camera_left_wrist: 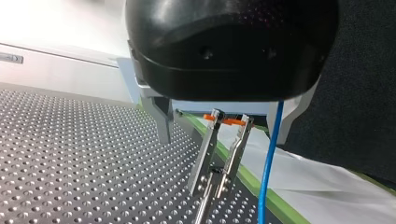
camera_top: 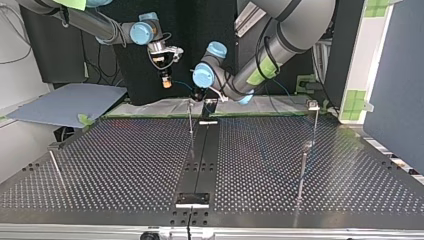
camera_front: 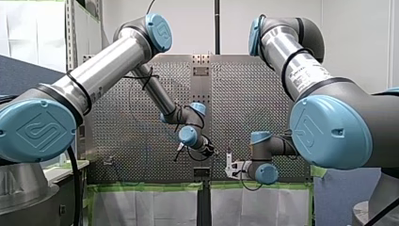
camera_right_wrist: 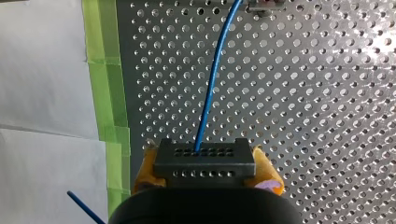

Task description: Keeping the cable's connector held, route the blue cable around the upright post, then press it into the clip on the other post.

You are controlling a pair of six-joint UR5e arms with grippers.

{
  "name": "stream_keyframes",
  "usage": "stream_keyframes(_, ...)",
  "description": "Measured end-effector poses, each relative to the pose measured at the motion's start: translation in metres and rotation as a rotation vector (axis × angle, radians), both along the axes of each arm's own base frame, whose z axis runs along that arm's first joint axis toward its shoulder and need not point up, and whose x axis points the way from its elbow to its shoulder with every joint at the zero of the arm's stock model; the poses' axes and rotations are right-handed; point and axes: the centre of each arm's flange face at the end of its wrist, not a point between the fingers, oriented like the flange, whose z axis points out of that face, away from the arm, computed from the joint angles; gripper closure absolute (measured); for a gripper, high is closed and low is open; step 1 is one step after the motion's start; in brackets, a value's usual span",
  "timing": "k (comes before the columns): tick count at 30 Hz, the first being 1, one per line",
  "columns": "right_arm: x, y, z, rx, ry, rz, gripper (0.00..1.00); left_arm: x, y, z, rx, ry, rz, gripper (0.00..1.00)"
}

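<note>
My right gripper (camera_right_wrist: pixel 205 179) is shut on the black connector (camera_right_wrist: pixel 204 161), which sits between its yellow pads. The blue cable (camera_right_wrist: pixel 212 79) runs out of the connector, ahead over the perforated table (camera_right_wrist: pixel 303 93). My left gripper (camera_left_wrist: pixel 224 140) is open, its fingers (camera_left_wrist: pixel 163 123) wide apart on either side of a metal clip (camera_left_wrist: pixel 219 154) with orange tips on a thin post. The blue cable (camera_left_wrist: pixel 270 163) hangs just inside one finger, beside the clip and outside it. In the top view my right gripper (camera_top: pixel 166 80) hovers beside my left gripper (camera_top: pixel 201 95), away from the post (camera_top: pixel 190 117).
Green tape (camera_right_wrist: pixel 105 93) and white sheeting (camera_right_wrist: pixel 42 93) border the table's edge near both grippers. Other thin upright posts stand at the top view's right (camera_top: pixel 302 170) and left (camera_top: pixel 56 169). A black rail (camera_top: pixel 200 160) runs down the table's middle.
</note>
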Motion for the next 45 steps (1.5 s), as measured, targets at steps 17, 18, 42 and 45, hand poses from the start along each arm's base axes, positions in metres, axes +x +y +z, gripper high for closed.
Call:
stream_keyframes(17, -0.001, -0.001, 0.0, 0.0, 0.003, -0.001, 1.0, 0.001, 0.002, 0.0, -0.014, 0.003, 0.033, 0.83)
stream_keyframes(18, -0.001, -0.001, 0.0, 0.0, 0.004, -0.002, 1.0, 0.001, 0.002, 0.0, -0.015, 0.004, 0.034, 0.83)
stream_keyframes(42, -0.002, -0.016, 0.004, -0.014, -0.01, -0.016, 1.0, 0.003, 0.005, -0.026, -0.068, 0.029, 0.079, 0.98)
stream_keyframes(45, -0.001, -0.022, 0.006, -0.021, -0.016, -0.017, 1.0, 0.005, 0.005, -0.035, -0.082, 0.029, 0.083, 0.98)
